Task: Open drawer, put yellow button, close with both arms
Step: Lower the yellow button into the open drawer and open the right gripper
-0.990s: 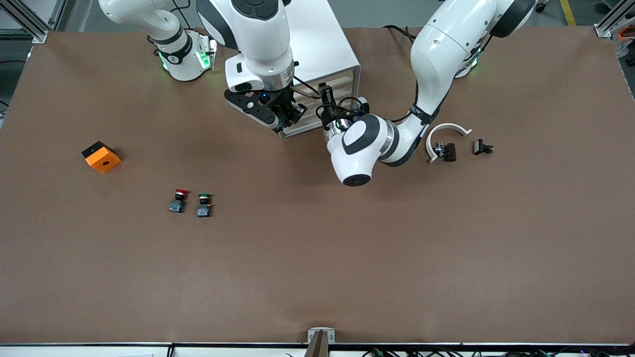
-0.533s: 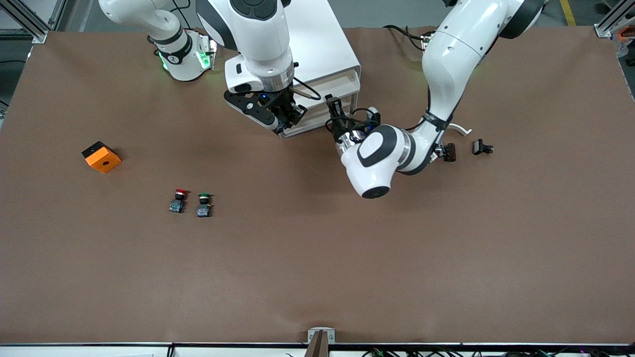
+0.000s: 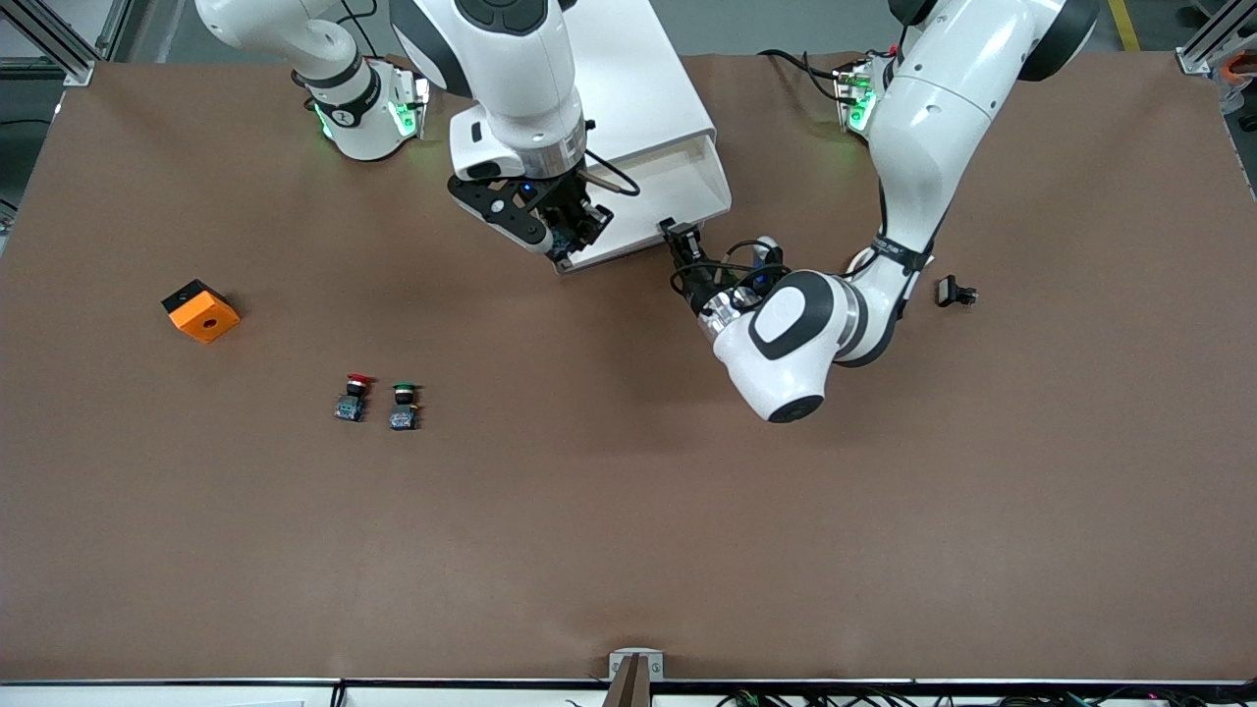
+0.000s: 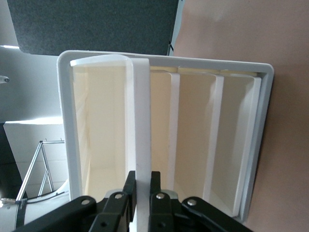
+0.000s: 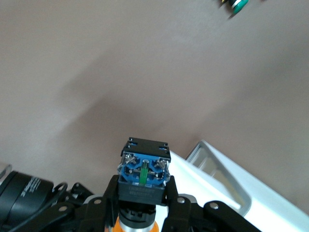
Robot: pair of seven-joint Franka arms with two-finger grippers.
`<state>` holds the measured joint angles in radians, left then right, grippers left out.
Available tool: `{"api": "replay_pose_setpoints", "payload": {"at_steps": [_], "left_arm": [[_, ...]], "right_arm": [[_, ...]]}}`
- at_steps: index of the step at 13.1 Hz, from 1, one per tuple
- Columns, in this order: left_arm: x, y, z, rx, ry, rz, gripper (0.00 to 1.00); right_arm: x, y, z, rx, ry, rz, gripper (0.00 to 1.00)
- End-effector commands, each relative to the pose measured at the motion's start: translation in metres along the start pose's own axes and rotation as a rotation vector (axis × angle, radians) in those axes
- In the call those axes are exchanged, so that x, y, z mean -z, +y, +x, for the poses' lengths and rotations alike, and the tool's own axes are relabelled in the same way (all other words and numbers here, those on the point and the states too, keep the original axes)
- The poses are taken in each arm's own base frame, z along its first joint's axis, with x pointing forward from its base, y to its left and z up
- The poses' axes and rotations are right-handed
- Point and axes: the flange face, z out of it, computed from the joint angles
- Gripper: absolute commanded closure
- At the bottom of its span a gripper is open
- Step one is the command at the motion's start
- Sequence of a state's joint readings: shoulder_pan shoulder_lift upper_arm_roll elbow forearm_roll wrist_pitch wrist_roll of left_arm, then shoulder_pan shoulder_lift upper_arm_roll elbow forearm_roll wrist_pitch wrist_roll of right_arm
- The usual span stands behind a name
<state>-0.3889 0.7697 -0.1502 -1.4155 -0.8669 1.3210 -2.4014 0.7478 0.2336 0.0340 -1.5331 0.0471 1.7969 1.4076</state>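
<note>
Front view, I see the drawer (image 3: 678,191) pulled out of the white cabinet (image 3: 628,88), left pincer (image 3: 681,236) clamped on its cream front, right pincer (image 3: 574,231) over the drawer's corner gripping the yellow button (image 5: 143,179), drawer interior bare where visible.

White arms (image 3: 923,128), black joint bands

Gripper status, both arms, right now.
Left gripper: shut on the drawer front, drawer pulled out.
Right gripper: shut on the yellow button, over the cabinet's front corner.
</note>
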Motion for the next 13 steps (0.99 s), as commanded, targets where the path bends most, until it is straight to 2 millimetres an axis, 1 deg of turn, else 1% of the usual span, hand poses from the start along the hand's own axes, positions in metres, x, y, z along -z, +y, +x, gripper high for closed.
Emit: {"api": "replay_pose_setpoints", "payload": {"at_steps": [1,2,3,4,5,6,7,8,9,11,12,13], "left_arm": [[0.026,0.009,0.008,0.01,-0.034,-0.006,1.0],[0.03,0.011,0.01,0.012,-0.041,-0.006,1.0],[0.037,0.011,0.013,0.01,-0.054,-0.008,0.97],[0.042,0.011,0.015,0.01,-0.063,-0.01,0.82],[0.044,0.011,0.015,0.01,-0.066,-0.012,0.73],[0.05,0.012,0.017,0.01,-0.077,-0.014,0.69],[0.056,0.012,0.02,0.002,-0.088,-0.018,0.44],[0.059,0.011,0.021,0.003,-0.091,-0.021,0.0],[0.063,0.009,0.02,-0.003,-0.097,-0.029,0.0],[0.085,0.01,0.029,0.002,-0.126,-0.057,0.0],[0.097,0.011,0.034,0.008,-0.143,-0.078,0.0],[0.11,0.01,0.04,0.012,-0.158,-0.101,0.0]], "right_arm": [[0.005,-0.007,-0.015,-0.045,-0.039,0.023,0.93],[0.001,-0.009,-0.024,-0.079,-0.039,0.019,0.93],[-0.004,-0.015,-0.033,-0.097,-0.037,0.034,0.93],[-0.012,-0.021,-0.042,-0.123,-0.038,0.04,0.93],[-0.026,-0.025,-0.048,-0.143,-0.038,0.024,0.93],[-0.035,-0.029,-0.055,-0.151,-0.042,0.019,0.94],[-0.041,-0.03,-0.061,-0.169,-0.043,0.01,0.94],[-0.046,-0.031,-0.066,-0.191,-0.045,0.001,0.94],[-0.05,-0.032,-0.072,-0.206,-0.045,-0.006,0.95],[-0.056,-0.032,-0.079,-0.231,-0.046,-0.017,0.95],[-0.063,-0.034,-0.088,-0.235,-0.046,-0.027,0.95],[-0.067,-0.034,-0.091,-0.249,-0.047,-0.033,0.95]]}}
